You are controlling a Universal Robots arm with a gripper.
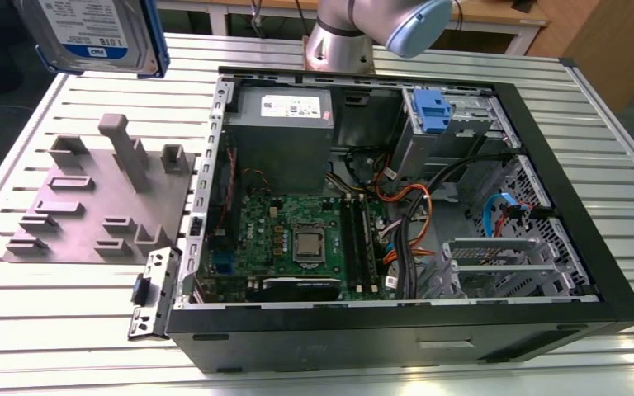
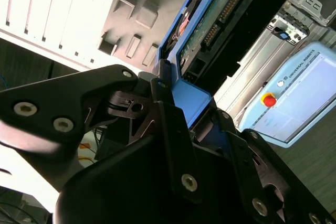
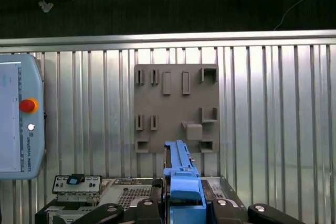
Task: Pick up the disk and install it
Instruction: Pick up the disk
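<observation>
The disk (image 1: 92,33), silver with a white-and-blue label and a blue carrier frame, hangs in the air at the exterior view's upper left, above the slatted table and the grey fixture plate (image 1: 96,198). In both wrist views my gripper (image 3: 181,205) (image 2: 191,111) is shut on the blue frame of the disk (image 3: 181,174), whose green circuit side (image 2: 220,14) faces the second wrist camera. The grey fixture plate (image 3: 176,108) lies straight below the held disk.
An open computer case (image 1: 581,206) lies on the slatted metal table (image 1: 30,330), with a metal drive cage and its blue tab (image 1: 432,111) at its far end. The arm's base (image 1: 345,41) stands behind the case. A teach pendant (image 3: 18,119) lies beside the fixture.
</observation>
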